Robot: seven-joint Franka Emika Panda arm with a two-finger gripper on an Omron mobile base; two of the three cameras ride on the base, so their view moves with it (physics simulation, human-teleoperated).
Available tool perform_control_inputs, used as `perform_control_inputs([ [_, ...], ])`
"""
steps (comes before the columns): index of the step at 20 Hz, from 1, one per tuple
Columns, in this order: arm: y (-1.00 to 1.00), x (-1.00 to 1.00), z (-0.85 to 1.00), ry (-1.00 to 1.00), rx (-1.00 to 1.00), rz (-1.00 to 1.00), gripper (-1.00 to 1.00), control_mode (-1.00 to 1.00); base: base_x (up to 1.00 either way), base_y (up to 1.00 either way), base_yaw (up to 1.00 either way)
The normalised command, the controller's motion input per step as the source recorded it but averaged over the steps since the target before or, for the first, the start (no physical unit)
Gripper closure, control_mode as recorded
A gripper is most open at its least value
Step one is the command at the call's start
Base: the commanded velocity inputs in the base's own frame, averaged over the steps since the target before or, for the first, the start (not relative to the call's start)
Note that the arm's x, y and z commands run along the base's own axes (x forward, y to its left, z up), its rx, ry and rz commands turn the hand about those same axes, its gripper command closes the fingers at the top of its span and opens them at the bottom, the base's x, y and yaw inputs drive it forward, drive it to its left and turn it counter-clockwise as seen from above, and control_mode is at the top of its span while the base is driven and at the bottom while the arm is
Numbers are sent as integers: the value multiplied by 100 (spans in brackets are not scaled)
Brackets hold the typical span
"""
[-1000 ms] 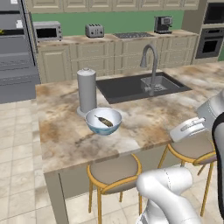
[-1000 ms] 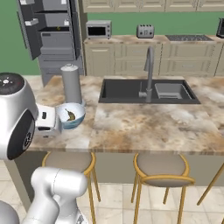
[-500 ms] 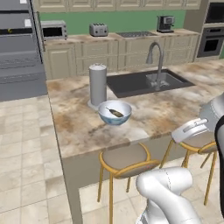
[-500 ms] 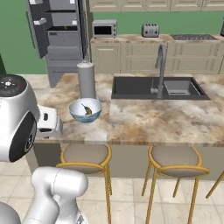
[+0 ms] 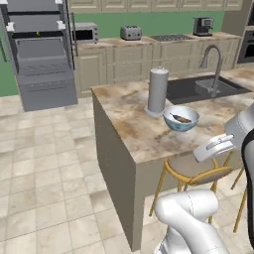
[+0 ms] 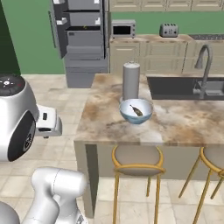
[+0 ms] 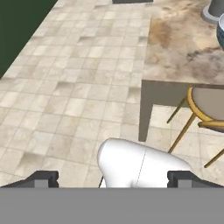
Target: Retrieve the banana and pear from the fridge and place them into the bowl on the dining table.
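Kitchen floor tiles fill the foreground as the robot stands off the near side of the dining table (image 5: 134, 134), its gripper (image 7: 112, 177) empty, jaws spread wide, pointing down at bare floor beside a yellow-legged stool (image 6: 135, 162). On the table, just back from its near edge, the bowl (image 6: 136, 111) already holds the banana (image 6: 136, 110), a brown-mottled curve lying across the inside. A tall steel canister (image 6: 131, 81) stands just behind the bowl, nearly touching it; the sink (image 6: 186, 87) lies beyond, to the bowl's right in the right base view. Far past the table's left end, against the green wall, the fridge (image 5: 42, 54) stands with its doors swung open, black shelves exposed. A small yellowish speck on an upper shelf may be the pear, but it is too small to confirm. By the look of things the first fruit is delivered and the second fetch is in hand. The next move would call for driving the base round the table end to the open fridge, then reaching onto the shelf with jaws kept apart.
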Motion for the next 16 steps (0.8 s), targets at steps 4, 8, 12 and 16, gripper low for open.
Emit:
perform_control_inputs([
  [4,0,0,0,0,0,0,-100,100,0,100,1],
  [8,0,0,0,0,0,0,-100,100,1,100,2],
  [12,0,0,0,0,0,0,-100,100,33,86,4],
  [16,0,0,0,0,0,0,-100,100,90,23,3],
])
